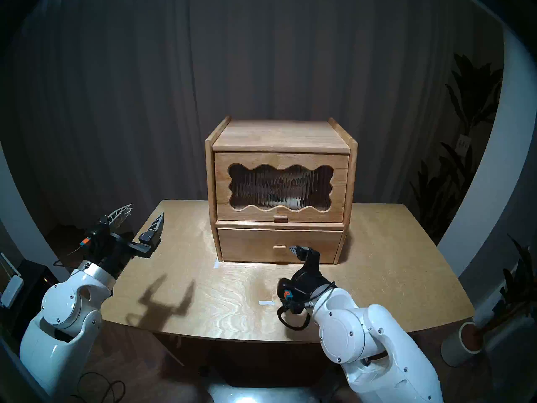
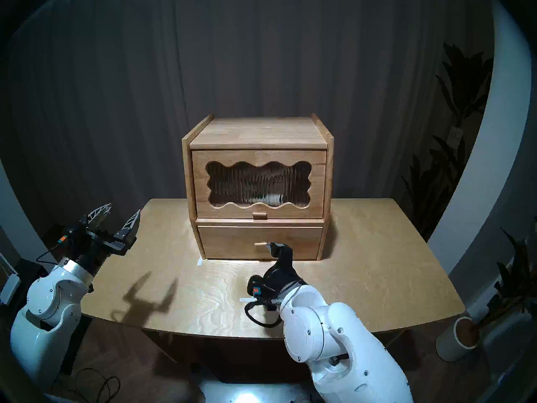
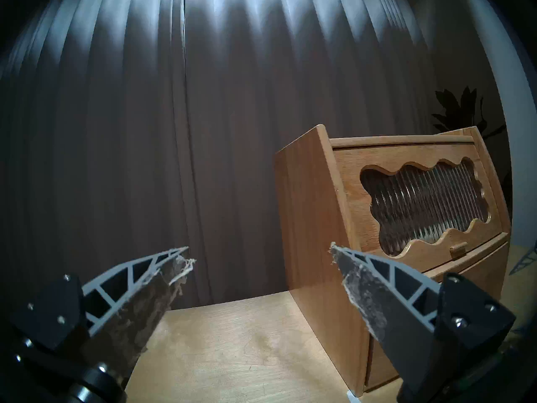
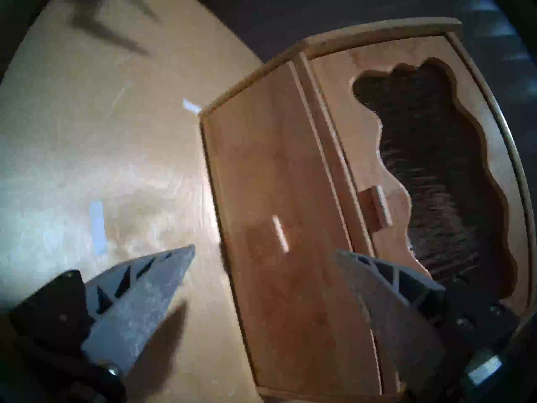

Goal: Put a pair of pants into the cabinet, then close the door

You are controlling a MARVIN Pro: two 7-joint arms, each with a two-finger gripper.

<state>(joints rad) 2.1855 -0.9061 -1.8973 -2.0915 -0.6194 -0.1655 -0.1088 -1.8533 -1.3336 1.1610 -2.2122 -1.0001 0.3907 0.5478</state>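
Note:
The light-wood cabinet (image 1: pixel 280 135) stands at the back middle of the table. Its door (image 1: pixel 279 161), with the wavy ribbed-glass window, is shut, and the knob (image 1: pixel 280 218) sits at its lower edge. A pale blurred patch behind the glass (image 1: pixel 290 201) looks like the pants; their print cannot be made out. The drawer (image 1: pixel 255 248) below is shut. My right gripper (image 1: pixel 302 251) is open and empty, turned on its side just in front of the drawer, right of the drawer pull (image 1: pixel 279 246). My left gripper (image 1: pixel 145 212) is open and empty over the table's left edge.
The table (image 1: pixel 377 262) carries two white tape marks (image 1: pixel 266 303) (image 1: pixel 216 264). A dark curtain hangs behind. Dark leafy plants and a white pot (image 1: pixel 462 344) stand on the floor at the right. A black box (image 1: pixel 32 280) sits beside my left arm.

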